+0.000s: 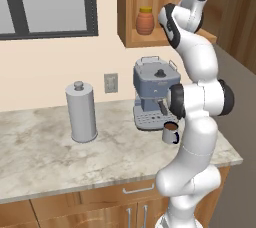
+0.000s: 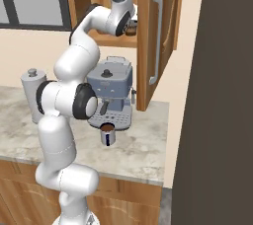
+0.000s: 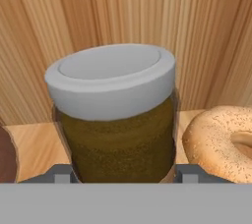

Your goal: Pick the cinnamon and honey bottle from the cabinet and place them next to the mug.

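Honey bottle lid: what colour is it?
Yellow, on the orange-brown honey bottle in the cabinet; clearest in the left base view.

Inside the cabinet [image 1: 129, 12], the cinnamon [image 3: 118, 120] stands between the end effector [image 3: 120, 174] fingertips, clear of the wooden back wall. A bagel [image 3: 221, 142] lies just beside it on one side. The honey bottle [image 1: 145, 20] stands apart on the shelf. The open cabinet door [image 2: 153, 36] bounds the right. Below, the coffee machine [image 1: 154, 94] and mug [image 1: 170, 132] crowd the bench [image 1: 45, 157].

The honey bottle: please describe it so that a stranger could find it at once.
Look at the open wooden cabinet on the wall above the grey coffee machine. On its shelf, left of the robot's arm, stands the honey bottle: squat, rounded, orange-brown, with a yellow lid.
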